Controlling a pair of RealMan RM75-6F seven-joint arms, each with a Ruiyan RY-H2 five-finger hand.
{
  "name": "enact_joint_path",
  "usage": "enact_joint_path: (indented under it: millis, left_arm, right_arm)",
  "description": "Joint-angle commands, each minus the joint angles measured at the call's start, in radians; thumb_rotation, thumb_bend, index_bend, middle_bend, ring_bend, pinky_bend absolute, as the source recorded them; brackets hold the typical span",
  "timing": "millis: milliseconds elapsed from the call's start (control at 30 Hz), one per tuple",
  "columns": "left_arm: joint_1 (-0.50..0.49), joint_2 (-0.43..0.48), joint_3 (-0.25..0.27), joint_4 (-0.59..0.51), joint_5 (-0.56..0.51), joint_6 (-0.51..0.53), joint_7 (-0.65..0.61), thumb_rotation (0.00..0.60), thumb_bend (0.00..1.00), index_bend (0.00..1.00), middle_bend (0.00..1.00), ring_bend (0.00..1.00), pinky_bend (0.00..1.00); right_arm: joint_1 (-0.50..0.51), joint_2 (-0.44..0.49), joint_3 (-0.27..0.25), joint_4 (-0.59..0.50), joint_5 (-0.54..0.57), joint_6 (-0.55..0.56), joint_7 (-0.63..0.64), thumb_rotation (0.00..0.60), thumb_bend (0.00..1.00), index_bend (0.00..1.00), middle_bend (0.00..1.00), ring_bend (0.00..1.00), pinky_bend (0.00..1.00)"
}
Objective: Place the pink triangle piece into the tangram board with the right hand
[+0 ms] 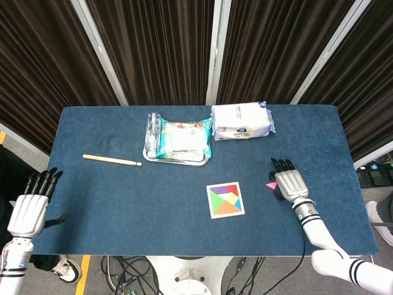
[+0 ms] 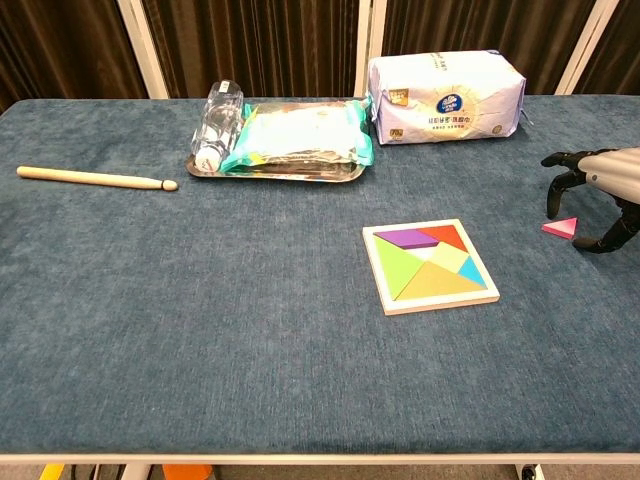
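The pink triangle piece (image 2: 561, 228) (image 1: 271, 184) lies flat on the blue cloth, right of the tangram board (image 2: 430, 265) (image 1: 225, 200). The board is a white-framed square filled with coloured pieces. My right hand (image 2: 603, 192) (image 1: 288, 182) hovers over the triangle with fingers curved down around it; thumb and fingertips stand on either side, not plainly touching it. My left hand (image 1: 32, 206) is open beyond the table's front left edge, fingers straight, holding nothing.
A metal tray (image 2: 275, 170) with a wrapped packet and a clear bottle (image 2: 216, 124) stands at the back centre. A white tissue pack (image 2: 445, 97) sits behind the board. A wooden stick (image 2: 95, 179) lies at the left.
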Motion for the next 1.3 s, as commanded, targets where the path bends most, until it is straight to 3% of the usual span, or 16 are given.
enact_joint_path:
  millis: [33,1300]
  left_arm:
    - [0.000,0.000,0.000,0.000,-0.001,-0.001,0.001,0.600,0.00,0.01,0.00,0.00,0.00]
    - [0.000,0.003,0.005,0.002,-0.009,-0.011,-0.009,0.600,0.00,0.01,0.00,0.00,0.00]
  right_arm:
    - [0.001,0.000,0.000,0.000,0.003,0.002,0.001,0.600,0.24,0.40,0.00,0.00,0.00]
    - [0.009,-0.001,-0.008,0.001,0.018,0.026,0.012,0.600,0.26,0.52,0.00,0.00,0.00]
